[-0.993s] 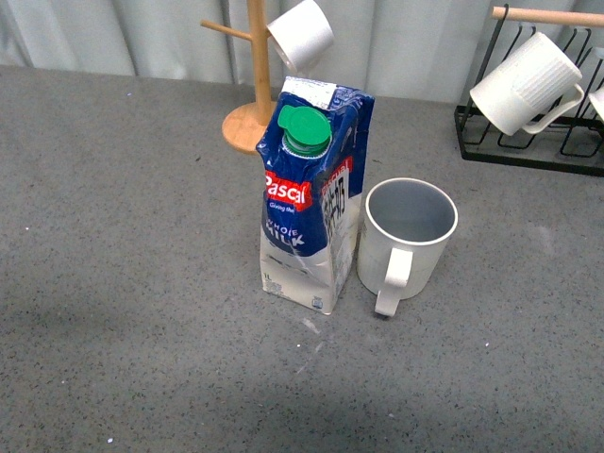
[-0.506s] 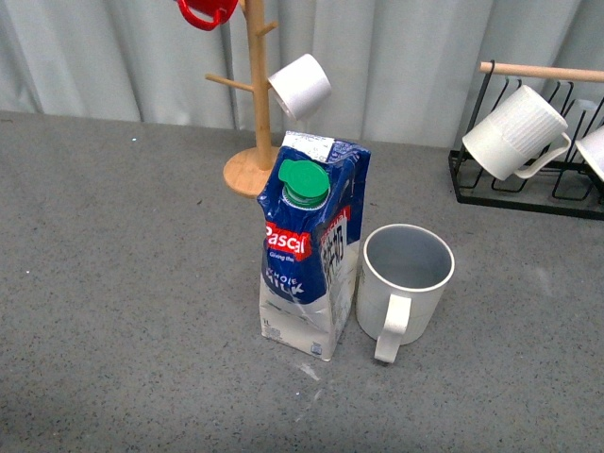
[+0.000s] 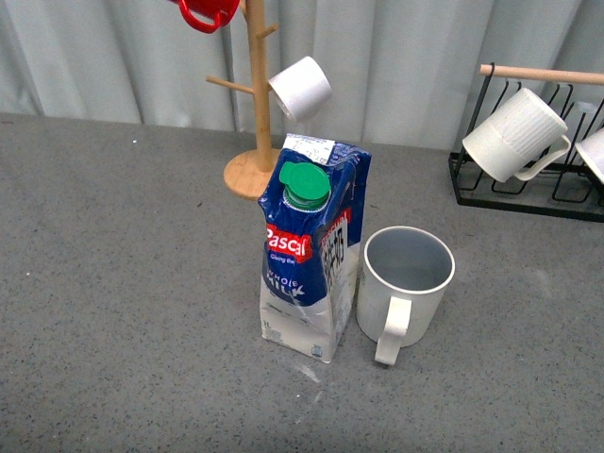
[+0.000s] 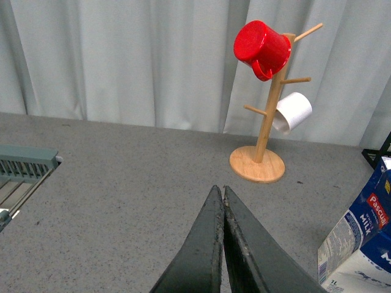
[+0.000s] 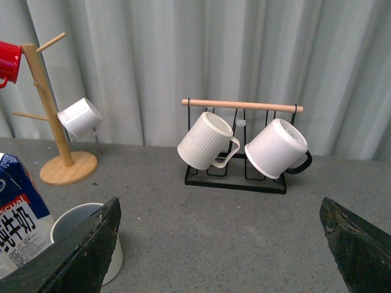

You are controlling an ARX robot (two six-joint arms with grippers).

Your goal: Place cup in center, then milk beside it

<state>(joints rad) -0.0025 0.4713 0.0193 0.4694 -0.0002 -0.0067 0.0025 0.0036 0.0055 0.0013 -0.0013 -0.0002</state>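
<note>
the milk [image 3: 311,255] stands upright mid-table [image 3: 123,283], its side touching or just beside the cup [image 3: 404,283] on its right, handle facing near. the carton looks creased and lopsided, so any bump could tip it onto the cup. left gripper [image 4: 222,194] is closed on nothing; right gripper [image 5: 220,244] is spread wide. farther off, mug tree [image 3: 257,94] and rack [image 3: 528,179] stand well apart.
</note>
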